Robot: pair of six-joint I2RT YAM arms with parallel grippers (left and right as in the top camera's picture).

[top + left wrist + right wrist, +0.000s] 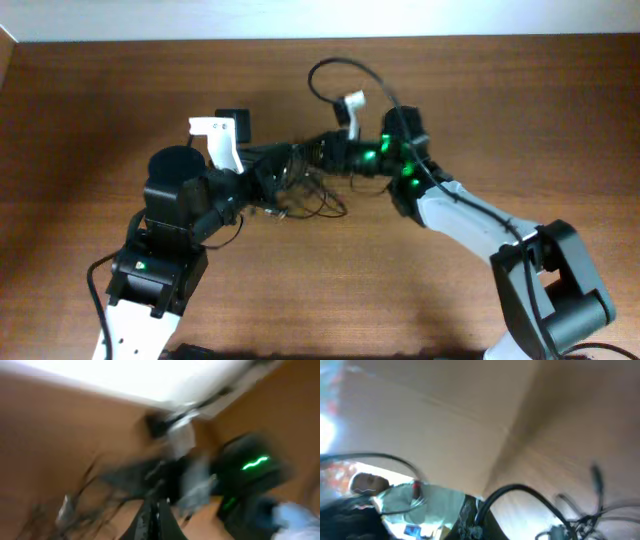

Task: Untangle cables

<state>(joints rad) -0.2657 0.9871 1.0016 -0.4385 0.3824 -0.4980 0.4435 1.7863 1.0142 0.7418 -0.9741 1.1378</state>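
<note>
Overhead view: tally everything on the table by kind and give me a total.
Robot arms: 2, the left arm and the right arm
Thin black cable tangle: 1, its separate cords too knotted to count
Total: 3

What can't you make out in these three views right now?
- Overhead: whether the left gripper and right gripper hold anything; their wrists cover the jaws above the cables.
- Left wrist: motion blur smears everything; no cable can be traced.
- Right wrist: blurred and tilted; the cables run off the bottom edge.
</note>
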